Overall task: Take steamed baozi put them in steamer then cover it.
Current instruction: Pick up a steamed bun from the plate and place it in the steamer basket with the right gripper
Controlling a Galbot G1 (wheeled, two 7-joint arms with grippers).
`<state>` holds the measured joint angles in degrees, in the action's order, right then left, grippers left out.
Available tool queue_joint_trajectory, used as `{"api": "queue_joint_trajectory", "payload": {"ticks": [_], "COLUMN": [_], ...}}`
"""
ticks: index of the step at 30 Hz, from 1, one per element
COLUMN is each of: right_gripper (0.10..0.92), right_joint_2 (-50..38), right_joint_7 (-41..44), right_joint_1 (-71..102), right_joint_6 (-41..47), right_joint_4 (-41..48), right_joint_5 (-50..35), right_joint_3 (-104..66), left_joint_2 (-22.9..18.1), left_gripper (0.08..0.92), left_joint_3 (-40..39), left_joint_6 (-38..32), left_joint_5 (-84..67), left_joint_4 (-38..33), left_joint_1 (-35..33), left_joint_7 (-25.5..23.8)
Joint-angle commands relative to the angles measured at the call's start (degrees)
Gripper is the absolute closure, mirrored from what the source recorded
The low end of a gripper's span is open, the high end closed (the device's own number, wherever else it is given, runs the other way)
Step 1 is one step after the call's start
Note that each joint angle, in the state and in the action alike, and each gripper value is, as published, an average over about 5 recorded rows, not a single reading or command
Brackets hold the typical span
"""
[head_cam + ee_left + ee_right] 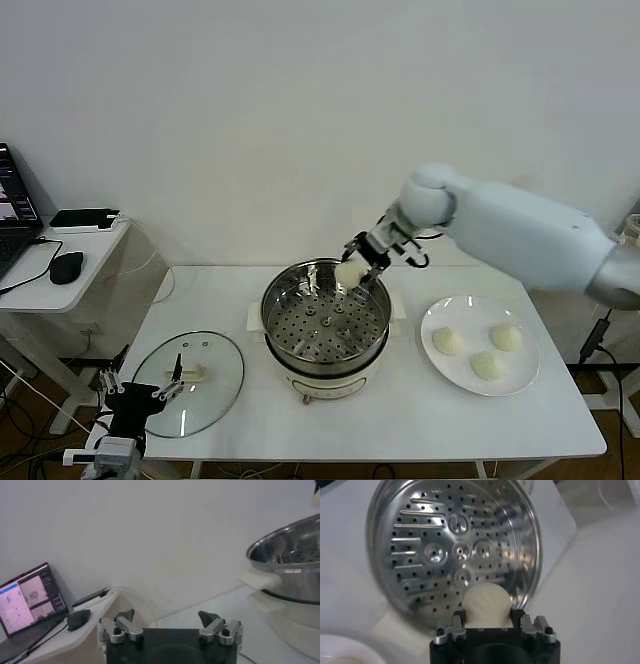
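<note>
The right gripper [356, 268] hangs over the far rim of the steamer [325, 318], its fingers [458, 622] clamped on one steamed baozi [486, 605]; the perforated tray lies just below the fingertips. Three more baozi [483, 351] sit on the white plate [436, 365], well apart from those fingers. The left gripper [140, 388], fingers [125, 616] spread apart, hangs well above the table beside the glass cover [205, 349] lying on the table [400, 420].

A white rectangular desk [400, 420] stands against a plain pale wall [300, 100]. On the desk's right part sits a flat round white plate [440, 365]. Beside the desk's left end, a small white side table [60, 290] carries an open laptop with a lit screen [12, 215], a black computer mouse [66, 266] and a dark flat phone-like device [83, 217].
</note>
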<state>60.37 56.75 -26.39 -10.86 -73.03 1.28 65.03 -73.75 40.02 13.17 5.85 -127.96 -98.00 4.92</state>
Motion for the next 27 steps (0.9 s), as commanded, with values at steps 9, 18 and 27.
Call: {"api": "queue_joint_trajectory", "payload": {"ticks": [9, 18, 27], "right_gripper": [0.465, 0.465, 0.312], "right_joint_2": [13.3, 14.7, 13.6], "right_joint_7": [-4.9, -6.9, -6.4], "right_joint_1": [3.9, 5.8, 4.6], "right_joint_6": [-13.5, -17.2, -15.8], "right_joint_4": [10.9, 16.2, 13.7], "right_joint_5": [20.4, 27.2, 21.9], "right_joint_3": [2.4, 0.3, 0.9], "left_joint_2": [-1.1, -1.3, -1.1], "left_gripper": [0.177, 0.177, 0.177], "left_joint_3": [0.6, 1.0, 0.9], "left_joint_6": [0.0, 0.0, 0.3], "left_joint_5": [0.1, 0.1, 0.1], "left_joint_4": [-1.2, -1.4, -1.8], "left_joint_1": [-0.1, -0.2, 0.1], "left_joint_7": [-0.1, -0.1, -0.2]}}
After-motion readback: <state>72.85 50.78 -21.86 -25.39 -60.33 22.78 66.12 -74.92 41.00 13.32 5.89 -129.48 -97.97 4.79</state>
